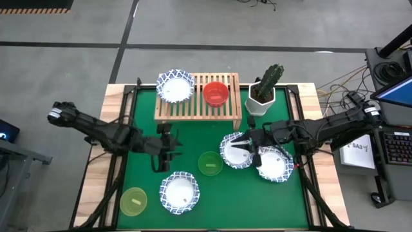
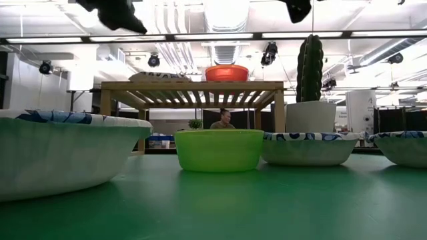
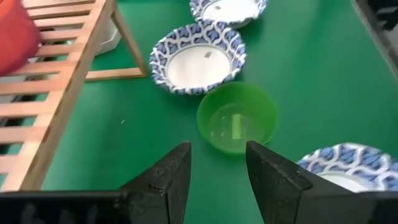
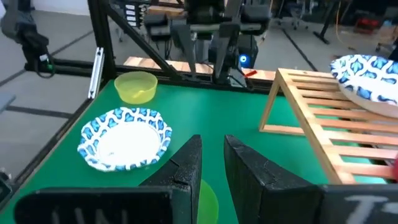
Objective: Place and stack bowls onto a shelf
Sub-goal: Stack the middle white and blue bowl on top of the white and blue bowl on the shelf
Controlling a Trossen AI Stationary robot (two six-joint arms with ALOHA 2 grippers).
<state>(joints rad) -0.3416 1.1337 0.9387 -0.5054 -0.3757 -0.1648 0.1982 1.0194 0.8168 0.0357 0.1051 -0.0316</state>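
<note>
Green table (image 1: 193, 129) with shelf (image 1: 197, 103), cactus pot (image 1: 261, 100), seven bowls.

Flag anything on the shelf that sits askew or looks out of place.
The white bowl on the shelf sits within its left end, though in the right wrist view it looks tilted, rim past the slats. The red bowl sits fully on the slats. Nothing looks spilled or damaged.

Two dark, slender, jointed arms are seen, black throughout with a matte finish. Each ends in a tool of two flat, wedge-shaped black fingers: the left tool (image 3: 216, 177) and the right tool (image 4: 211, 167). A pale patch is carried near each arm's outer end.
</note>
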